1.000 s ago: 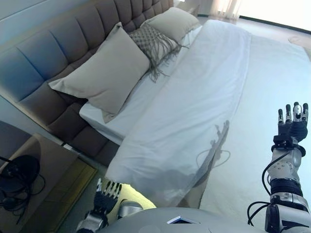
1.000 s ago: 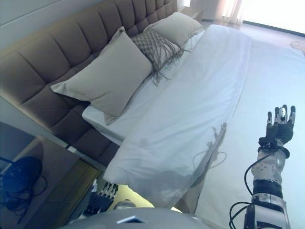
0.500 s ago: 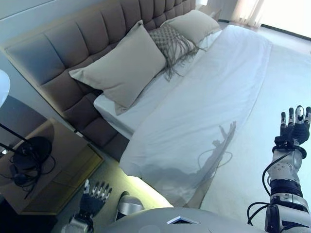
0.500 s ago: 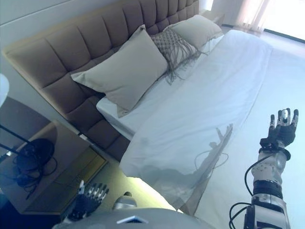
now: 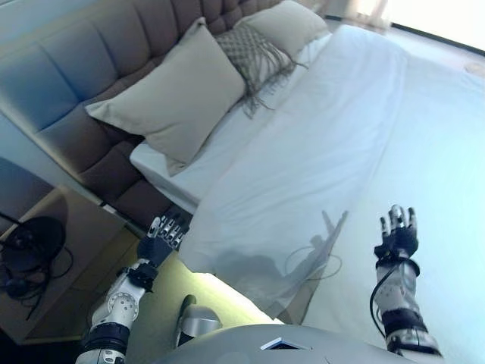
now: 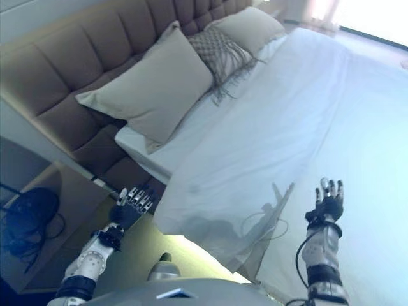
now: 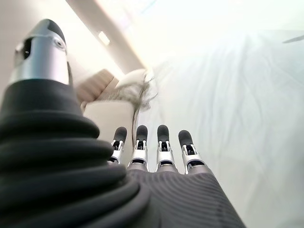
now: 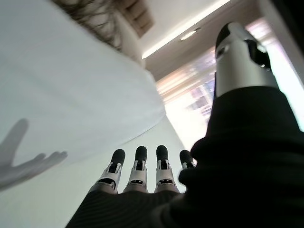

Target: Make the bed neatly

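A white duvet (image 5: pixel 303 159) covers the bed, its folded-back top edge running below the pillows and its near corner hanging over the bed's side. A white sheet (image 5: pixel 189 171) shows between duvet and pillows. A large beige pillow (image 5: pixel 170 98), a fringed woven cushion (image 5: pixel 246 57) and another beige pillow (image 5: pixel 284 23) lean on the tufted headboard (image 5: pixel 68 76). My left hand (image 5: pixel 159 241) is open beside the duvet's near corner, holding nothing. My right hand (image 5: pixel 398 235) is open above the duvet, fingers straight. Both wrist views show straight fingers (image 7: pixel 161 142) and fingers (image 8: pixel 137 164) over white bedding.
A wooden nightstand (image 5: pixel 53 265) stands left of the bed with a black lamp base and cord (image 5: pixel 26 250) on it. The floor between nightstand and bed is lit yellowish. A bright window lies beyond the bed's far end.
The camera has shifted. My left hand has risen from the floor side to the duvet's near corner. My right hand has moved left and lower, over the duvet.
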Motion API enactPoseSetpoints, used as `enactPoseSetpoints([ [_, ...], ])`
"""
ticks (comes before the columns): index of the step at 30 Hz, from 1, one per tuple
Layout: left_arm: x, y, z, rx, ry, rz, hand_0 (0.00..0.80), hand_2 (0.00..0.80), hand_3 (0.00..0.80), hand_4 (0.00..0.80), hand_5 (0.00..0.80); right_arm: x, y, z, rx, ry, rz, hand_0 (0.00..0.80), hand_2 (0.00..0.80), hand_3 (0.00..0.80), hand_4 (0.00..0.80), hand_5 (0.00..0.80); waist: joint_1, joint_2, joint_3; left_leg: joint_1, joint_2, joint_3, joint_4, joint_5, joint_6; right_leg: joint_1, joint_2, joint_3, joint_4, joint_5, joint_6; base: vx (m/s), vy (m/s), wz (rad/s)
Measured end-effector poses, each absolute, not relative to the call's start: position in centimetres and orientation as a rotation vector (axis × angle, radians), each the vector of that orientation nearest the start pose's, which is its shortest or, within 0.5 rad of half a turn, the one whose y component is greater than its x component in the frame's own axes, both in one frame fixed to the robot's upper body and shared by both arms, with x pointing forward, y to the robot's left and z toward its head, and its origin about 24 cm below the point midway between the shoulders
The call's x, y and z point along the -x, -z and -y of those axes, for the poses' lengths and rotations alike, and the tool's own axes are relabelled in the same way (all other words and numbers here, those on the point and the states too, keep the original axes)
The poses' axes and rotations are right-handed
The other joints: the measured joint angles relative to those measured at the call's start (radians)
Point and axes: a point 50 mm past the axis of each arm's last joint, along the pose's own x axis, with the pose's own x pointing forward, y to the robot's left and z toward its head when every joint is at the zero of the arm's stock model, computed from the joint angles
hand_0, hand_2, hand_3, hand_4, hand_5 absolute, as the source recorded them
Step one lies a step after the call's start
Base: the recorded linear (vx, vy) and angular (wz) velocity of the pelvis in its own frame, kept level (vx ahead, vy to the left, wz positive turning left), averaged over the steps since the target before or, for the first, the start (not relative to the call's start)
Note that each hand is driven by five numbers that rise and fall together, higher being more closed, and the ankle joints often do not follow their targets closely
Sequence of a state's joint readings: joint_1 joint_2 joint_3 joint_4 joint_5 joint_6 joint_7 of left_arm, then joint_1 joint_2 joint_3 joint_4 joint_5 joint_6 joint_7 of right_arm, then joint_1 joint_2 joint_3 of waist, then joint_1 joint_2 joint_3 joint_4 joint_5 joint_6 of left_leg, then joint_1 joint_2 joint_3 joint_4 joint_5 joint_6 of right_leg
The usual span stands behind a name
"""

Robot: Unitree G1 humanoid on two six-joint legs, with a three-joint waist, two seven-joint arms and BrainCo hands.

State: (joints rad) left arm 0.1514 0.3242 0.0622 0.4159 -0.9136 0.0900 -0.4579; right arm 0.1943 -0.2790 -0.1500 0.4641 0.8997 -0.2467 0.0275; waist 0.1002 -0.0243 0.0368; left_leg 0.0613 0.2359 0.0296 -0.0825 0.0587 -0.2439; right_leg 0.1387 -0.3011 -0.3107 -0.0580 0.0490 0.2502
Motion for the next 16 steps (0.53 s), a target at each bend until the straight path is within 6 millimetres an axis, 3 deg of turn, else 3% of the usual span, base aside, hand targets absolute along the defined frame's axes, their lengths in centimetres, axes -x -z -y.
enactPoseSetpoints([
  [1,-18.5,5.3,-23.9,0.677,0.069,-0.365,0.0,0.0,0.0,0.0,0.0,-15.7,5.9,28.3,-0.545,0.526,-0.261,0.0,0.0,0.0,0.0,0.0,-0.036,-0.004,-0.002,0.009,0.002,0.014,-0.002,0.002,-0.001,-0.008,0.001,0.012,0.002,0.002,0.001,-0.067,-0.019,-0.39],
  [4,-19.0,5.1,-23.7,0.632,0.057,-0.36,0.0,0.0,0.0,0.0,0.0,-14.4,6.7,28.1,-0.544,0.519,-0.319,0.0,0.0,0.0,0.0,0.0,-0.088,-0.014,-0.009,0.02,0.006,0.05,-0.004,-0.001,0.002,-0.018,0.002,0.041,0.0,0.005,0.001,-0.058,-0.014,-0.29],
  [11,-19.4,5.7,-21.5,0.621,0.087,-0.413,0.0,0.0,0.0,0.0,0.0,-14.4,8.0,24.7,-0.566,0.41,-0.409,0.0,0.0,0.0,0.0,0.0,-0.089,-0.014,-0.015,0.039,0.007,0.082,-0.003,-0.001,0.002,-0.039,0.003,0.081,0.001,0.018,0.001,-0.047,-0.002,-0.14],
  [16,-19.1,5.8,-21.7,0.608,0.06,-0.411,0.0,0.0,0.0,0.0,0.0,-14.4,8.5,23.3,-0.605,0.39,-0.43,0.0,0.0,0.0,0.0,0.0,-0.087,-0.007,-0.026,0.049,0.007,0.096,-0.004,-0.001,0.002,-0.04,0.003,0.09,-0.002,0.021,0.001,-0.016,0.0,-0.05],
])
